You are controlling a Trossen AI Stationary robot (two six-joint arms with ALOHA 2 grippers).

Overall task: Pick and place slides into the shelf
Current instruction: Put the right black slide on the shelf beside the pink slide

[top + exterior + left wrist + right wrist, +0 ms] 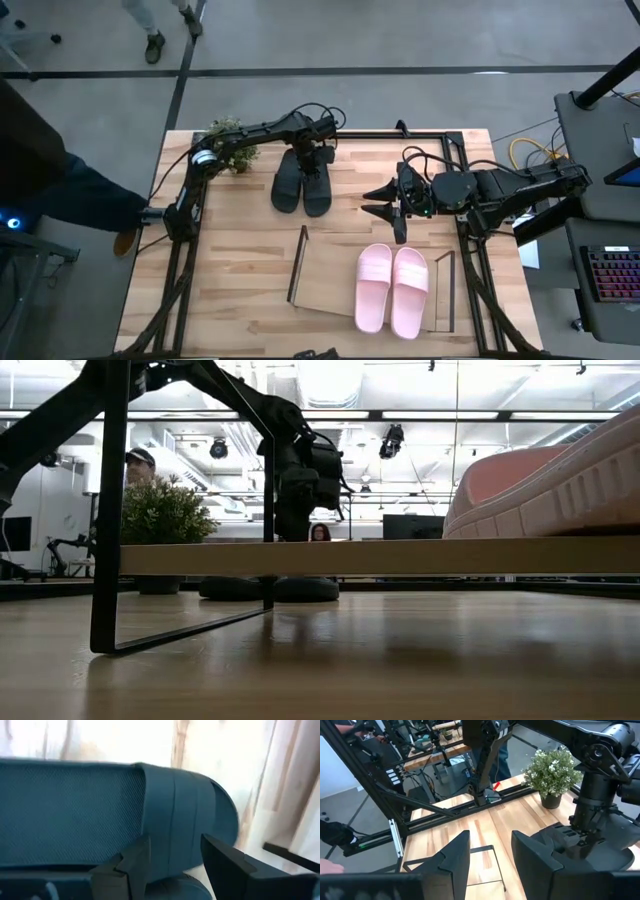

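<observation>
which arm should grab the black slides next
Left. The left gripper is right over the black slides, fingers open around one strap in the left wrist view. The right gripper hangs open beside the pink slides already on the shelf.

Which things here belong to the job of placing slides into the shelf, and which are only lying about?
Part of the job:
- black slides, on the table behind the shelf
- pink slides, on the shelf
- shelf
- left claw, down at the black slides
- right claw, open above the table

Only lying about:
- potted plant
</observation>
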